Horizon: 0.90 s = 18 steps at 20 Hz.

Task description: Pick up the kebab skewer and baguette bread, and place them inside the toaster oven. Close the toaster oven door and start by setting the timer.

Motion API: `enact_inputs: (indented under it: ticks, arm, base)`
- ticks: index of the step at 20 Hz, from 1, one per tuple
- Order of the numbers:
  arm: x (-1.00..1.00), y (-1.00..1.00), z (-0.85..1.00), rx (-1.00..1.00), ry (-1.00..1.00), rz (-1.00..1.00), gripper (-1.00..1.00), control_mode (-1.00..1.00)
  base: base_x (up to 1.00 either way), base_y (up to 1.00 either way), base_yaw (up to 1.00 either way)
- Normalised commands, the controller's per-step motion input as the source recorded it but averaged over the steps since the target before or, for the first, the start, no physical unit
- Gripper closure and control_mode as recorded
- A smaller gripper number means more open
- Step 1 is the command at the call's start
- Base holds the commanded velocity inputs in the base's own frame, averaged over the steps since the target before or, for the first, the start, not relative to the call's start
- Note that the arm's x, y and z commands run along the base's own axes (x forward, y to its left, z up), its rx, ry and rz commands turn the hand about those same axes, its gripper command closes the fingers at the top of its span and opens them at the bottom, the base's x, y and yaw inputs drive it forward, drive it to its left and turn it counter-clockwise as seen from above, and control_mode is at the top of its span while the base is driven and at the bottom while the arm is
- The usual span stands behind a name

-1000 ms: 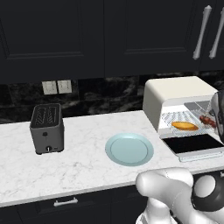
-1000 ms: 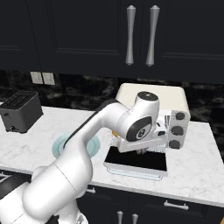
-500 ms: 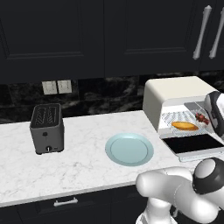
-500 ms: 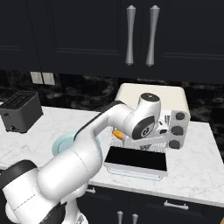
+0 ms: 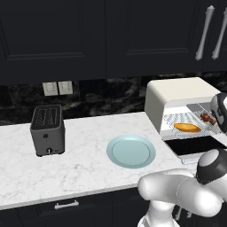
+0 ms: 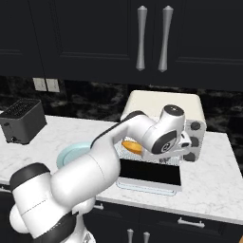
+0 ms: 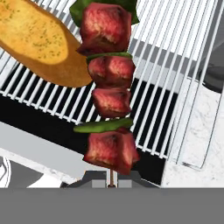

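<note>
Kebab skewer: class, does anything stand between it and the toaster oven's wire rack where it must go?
Nothing visible does. The gripper holds the kebab skewer just above the wire rack, the toaster oven door lies open, and the baguette bread rests to one side.

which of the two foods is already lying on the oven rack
The baguette bread, the golden-orange loaf, lies on the toaster oven's wire rack. The kebab skewer, with its red meat chunks, is in the gripper.

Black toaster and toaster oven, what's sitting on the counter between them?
In the left base view, a pale blue plate lies on the white marble counter between the black toaster and the toaster oven. The plate holds nothing.
</note>
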Motion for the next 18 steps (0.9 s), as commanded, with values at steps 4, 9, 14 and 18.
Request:
enact_inputs:
  ticks: [4, 9, 14, 18]
  arm:
    - [0.11, 0.00, 0.00, 0.01, -0.05, 0.00, 1.00, -1.00]
    - [0.20, 0.00, -0.07, 0.00, -0.01, 0.00, 1.00, -1.00]
    - [0.45, 0.00, -0.19, 0.00, -0.01, 0.00, 1.00, -1.00]
    - [0.34, 0.00, -0.16, 0.02, 0.00, 0.00, 1.00, -1.00]
  base:
    - [0.00, 0.00, 0.00]
    - [0.00, 0.00, 0.00]
    - [0.00, 0.00, 0.00]
    - [0.00, 0.00, 0.00]
